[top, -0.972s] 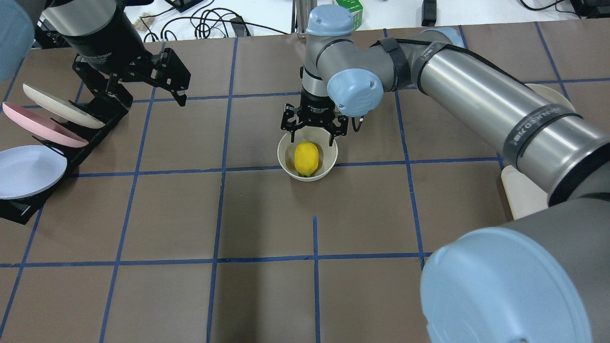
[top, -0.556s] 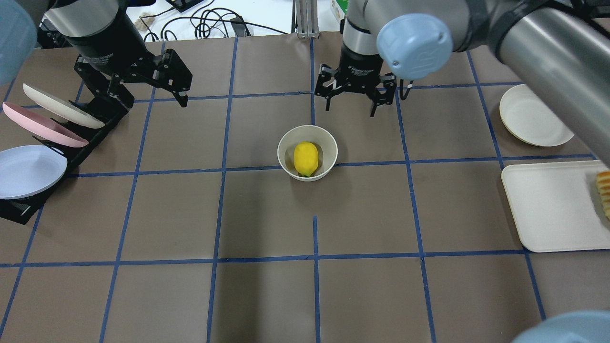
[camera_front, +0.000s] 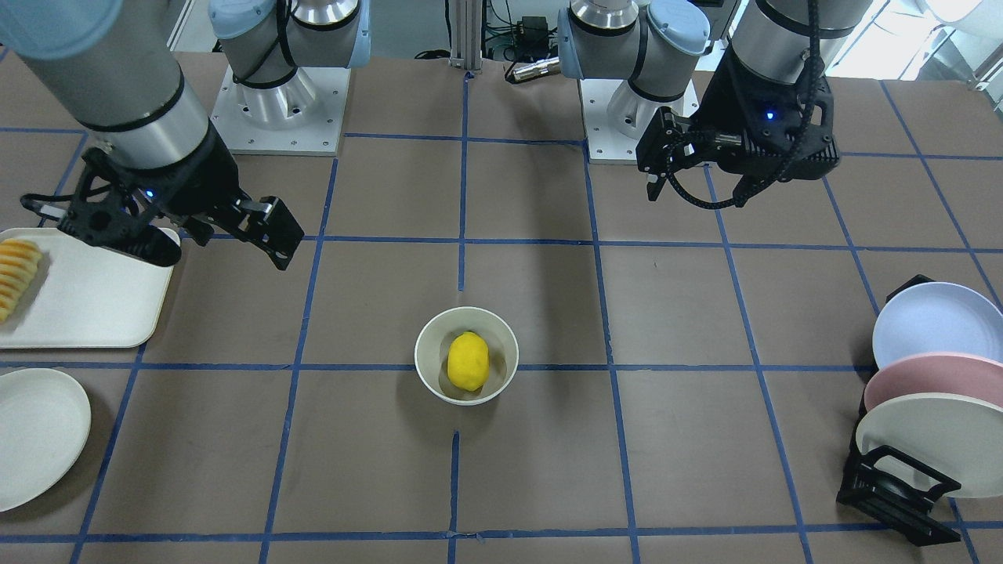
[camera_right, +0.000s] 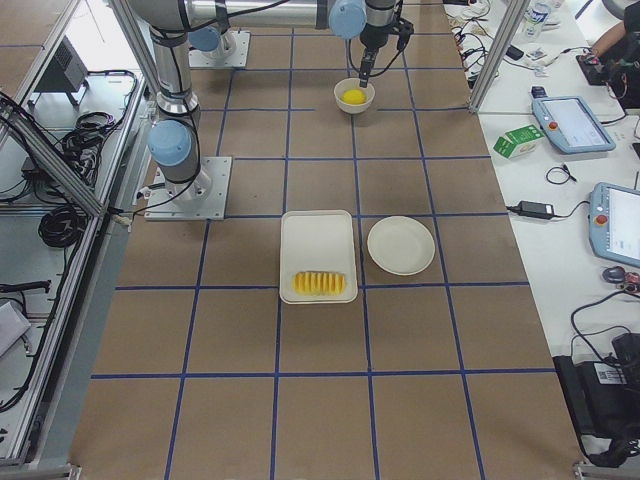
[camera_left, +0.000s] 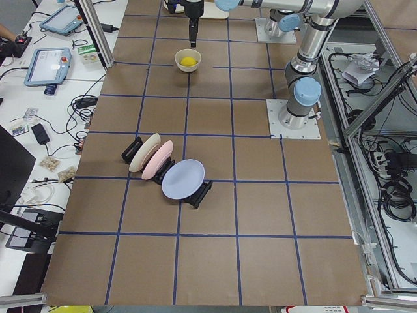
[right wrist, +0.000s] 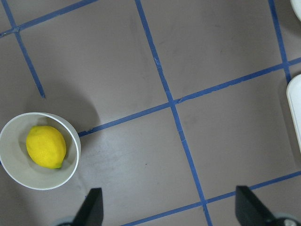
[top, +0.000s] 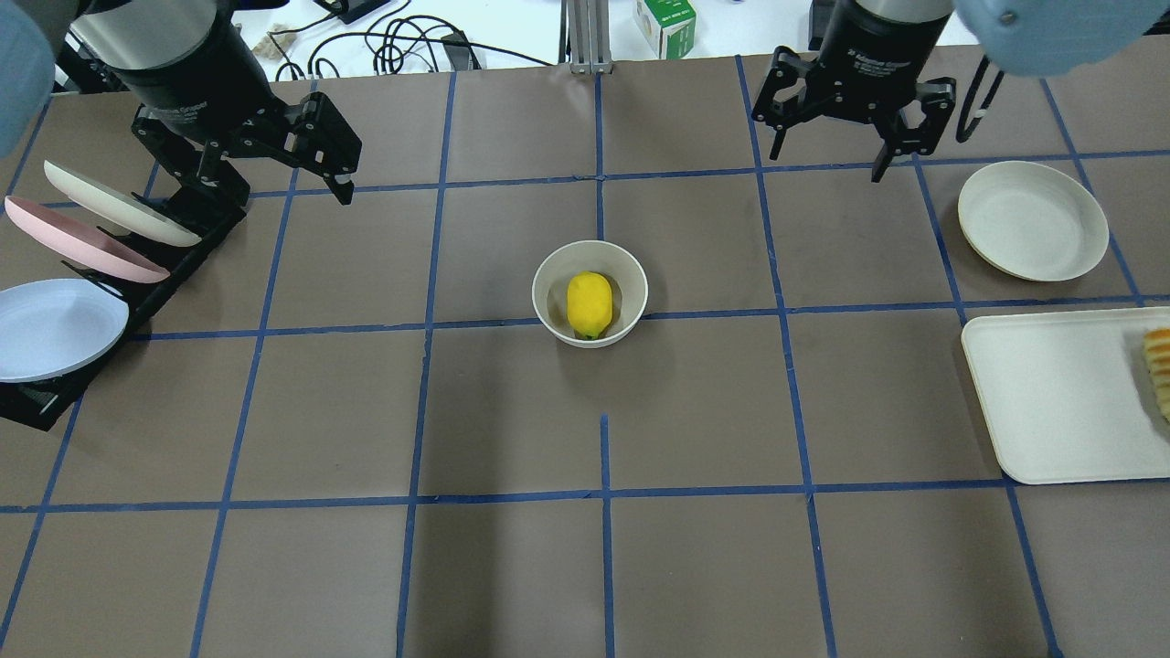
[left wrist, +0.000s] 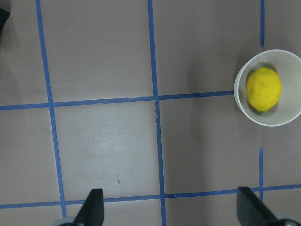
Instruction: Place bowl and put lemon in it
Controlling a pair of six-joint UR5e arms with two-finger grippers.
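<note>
The cream-white bowl (top: 547, 274) stands upright near the table's middle with the yellow lemon (top: 589, 303) lying inside it. Both also show in the front view, bowl (camera_front: 427, 345) and lemon (camera_front: 468, 361), and in both wrist views, lemon (left wrist: 263, 89) and lemon (right wrist: 45, 146). My right gripper (top: 830, 160) is open and empty, up at the far right, well away from the bowl. My left gripper (top: 283, 183) is open and empty at the far left, beside the plate rack. Neither gripper touches anything.
A black rack (top: 183, 247) with three pastel plates stands at the left edge. A flat cream plate (top: 1031, 219) lies at the right, and behind it toward me a white tray (top: 1051, 402) holds a ridged bread roll. Blue tape lines grid the brown table.
My right gripper, open over the bowl a second ago, has lifted and drawn back to the far right. The lemon stays in the bowl. The left arm has barely moved.
</note>
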